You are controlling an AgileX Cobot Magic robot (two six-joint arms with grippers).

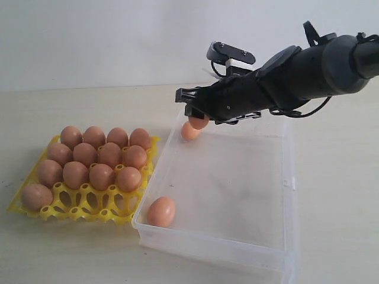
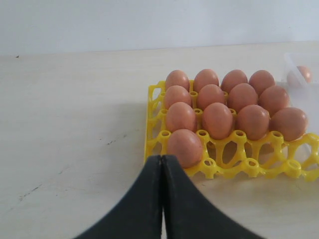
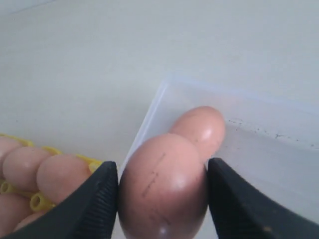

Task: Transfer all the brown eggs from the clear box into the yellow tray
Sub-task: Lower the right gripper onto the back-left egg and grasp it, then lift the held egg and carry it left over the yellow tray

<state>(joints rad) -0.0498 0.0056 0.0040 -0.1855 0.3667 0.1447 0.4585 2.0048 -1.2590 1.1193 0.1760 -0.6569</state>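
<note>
**Egg transfer: thirteen placed, three outstanding**

Item 1. Bright yellow openwork plastic egg tray [image 1: 89,214], standing on the pale surface [image 1: 59,254] just beside the left wall of the box. It holds thirteen smooth orange-brown oval eggs [image 1: 84,155]. Three rows are full, and a single egg [image 1: 37,196] sits in the nearest row. The other three cups of that row are empty.

Item 2. Large shallow clear plastic box [image 1: 237,189]. Three eggs are not yet in the tray:
- One [image 1: 161,211] lies in the near-left corner, untouched.
- One [image 1: 188,132] rests in the far-left corner.
- One [image 1: 199,122] is pinched between the jaws of the right gripper [image 3: 163,174], close beside the far-corner egg and slightly above it. It has cleared the box floor.

Item 3. Left gripper [image 2: 162,159]. Its jaws are pressed together with nothing between them, it points toward the tray's near edge, and it is apparently idle.

Assessment. The greater part of the job looks done. The outstanding eggs match the empty cups in number, so the tray should take all three. The step in hand is judged to be lifting the pinched egg across to the tray
</note>
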